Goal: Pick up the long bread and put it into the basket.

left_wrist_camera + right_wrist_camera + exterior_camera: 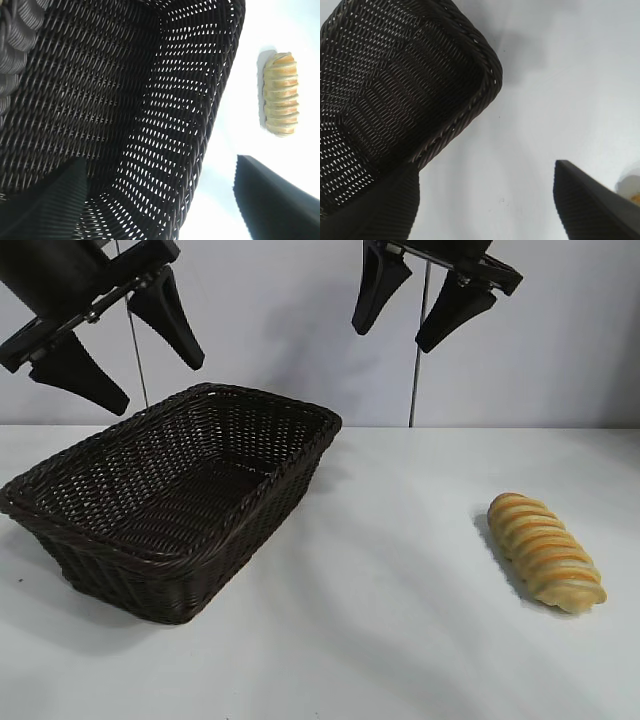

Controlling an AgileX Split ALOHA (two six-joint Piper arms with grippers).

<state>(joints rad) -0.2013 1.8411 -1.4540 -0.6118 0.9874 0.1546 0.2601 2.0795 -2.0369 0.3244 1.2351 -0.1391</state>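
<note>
Basket (pixel 170 500) lower left on table (pixel 400 640); long bread (pixel 546 552) lower right (well apart). Left pincer (pixel 120 350) and right pincer (pixel 415 315) hang up top, both spread wide, holding nothing.

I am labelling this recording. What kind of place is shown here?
Probably a robot test bench: a bare white table before a plain wall, holding only a wicker basket and a bread loaf, both tools raised above.

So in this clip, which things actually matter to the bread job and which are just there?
Belongs to the job:
- golden-tan ridged long bread, lying on the table, right of the basket
- dark-brown woven wicker basket, nothing in it
- right tool, open, raised
- left tool, open, raised above the basket

Just there:
- white table
</note>
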